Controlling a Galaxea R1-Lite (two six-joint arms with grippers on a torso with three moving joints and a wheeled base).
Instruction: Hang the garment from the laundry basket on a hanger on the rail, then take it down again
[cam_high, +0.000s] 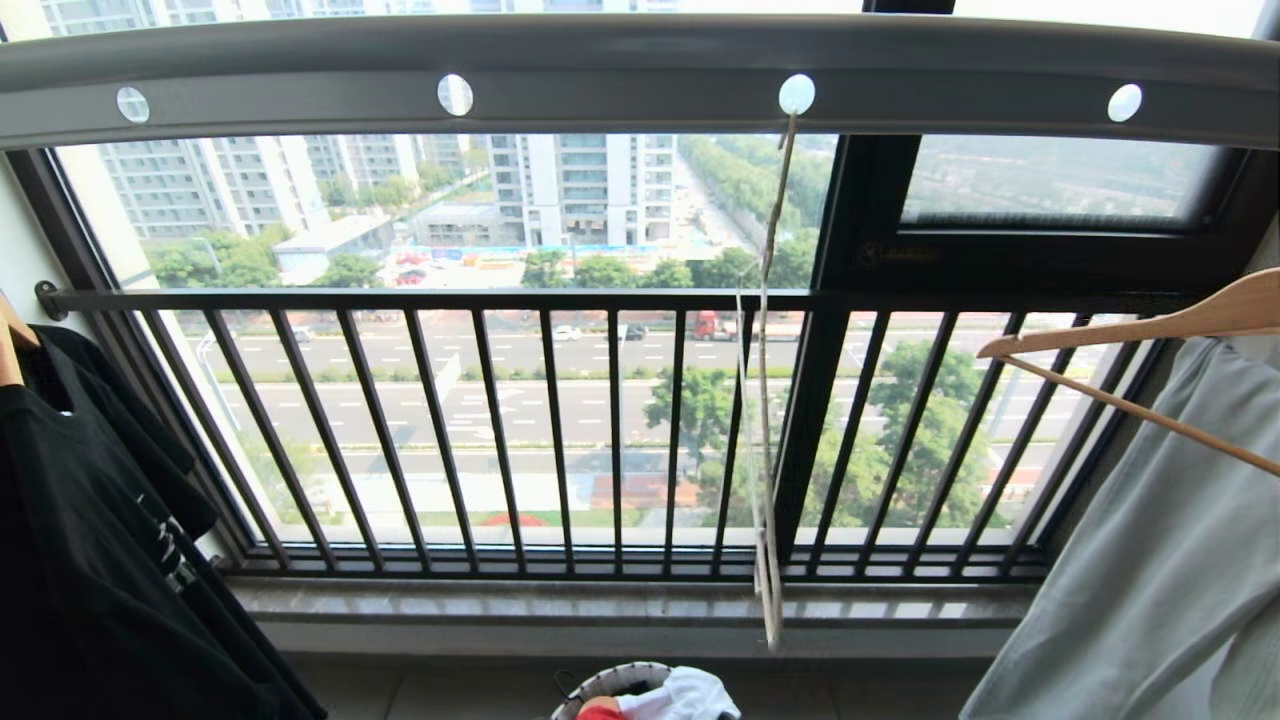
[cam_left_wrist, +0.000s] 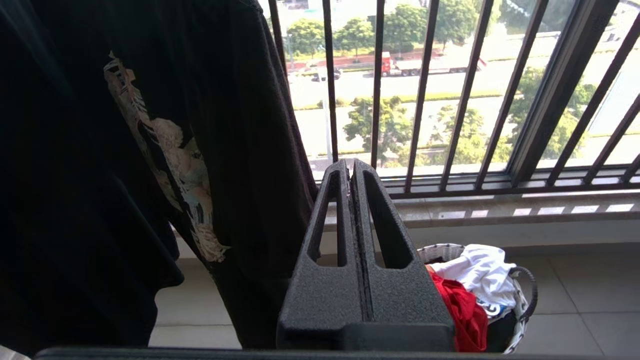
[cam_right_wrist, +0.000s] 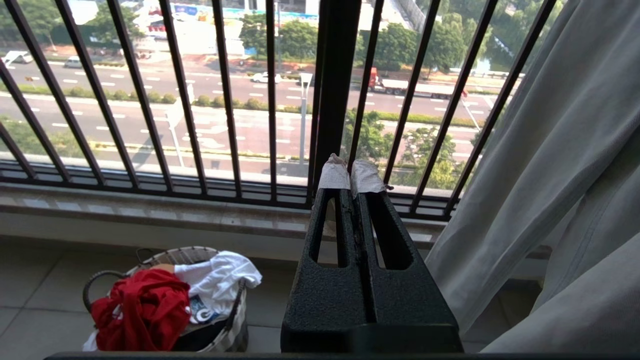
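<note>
The red garment (cam_right_wrist: 142, 307) lies bunched in the laundry basket (cam_right_wrist: 172, 255) on the floor tiles below the window. It also shows in the left wrist view, garment (cam_left_wrist: 465, 310) in basket (cam_left_wrist: 442, 250), and as a sliver of garment (cam_high: 598, 710) in the basket (cam_high: 605, 677) at the head view's lower edge. The thin wire hanger (cam_high: 765, 400) hangs edge-on and bare from a hole in the grey rail (cam_high: 600, 70) overhead. My left gripper (cam_left_wrist: 350, 165) is shut and holds nothing, left of the basket. My right gripper (cam_right_wrist: 350, 172), with taped tips, is shut and holds nothing, right of it. Neither gripper is in the head view.
A white garment (cam_high: 690, 695) lies beside the red one in the basket. A black printed T-shirt (cam_high: 90, 540) hangs at the left. A pale grey garment (cam_high: 1150, 560) hangs on a wooden hanger (cam_high: 1150, 330) at the right. The dark window railing (cam_high: 500, 430) and sill stand behind.
</note>
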